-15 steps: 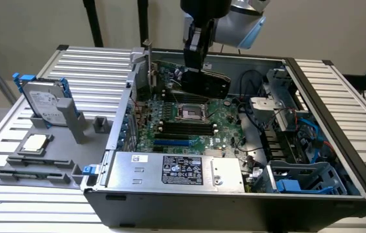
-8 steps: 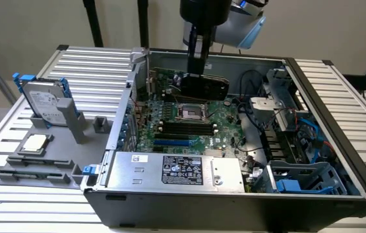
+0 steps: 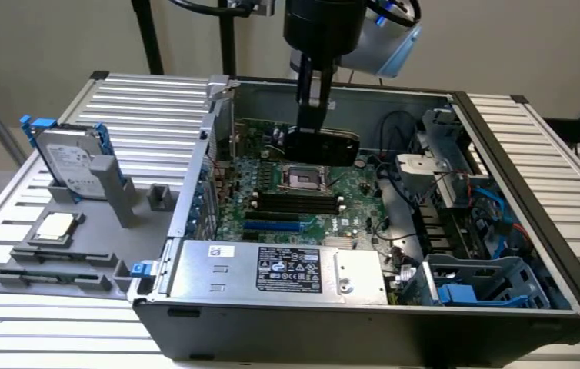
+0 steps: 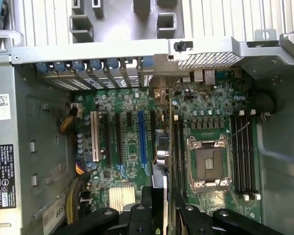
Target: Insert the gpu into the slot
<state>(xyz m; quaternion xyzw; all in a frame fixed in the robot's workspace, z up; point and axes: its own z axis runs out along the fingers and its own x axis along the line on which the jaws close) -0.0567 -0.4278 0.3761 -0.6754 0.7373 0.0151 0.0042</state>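
nearest me in the exterior view sits the silver power supply (image 3: 280,269); behind it the blue slot (image 3: 272,227) lies bare on the motherboard (image 3: 357,196). farther back i see the gripper (image 3: 311,132), jaws clamped on the gpu (image 3: 331,147), which hangs above the cpu socket (image 3: 304,179), apart from the slot

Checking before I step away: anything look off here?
Nothing damaged or spilled. The gripper holds the gpu above the motherboard; in the wrist view it looks offset beside the slot, not over it.
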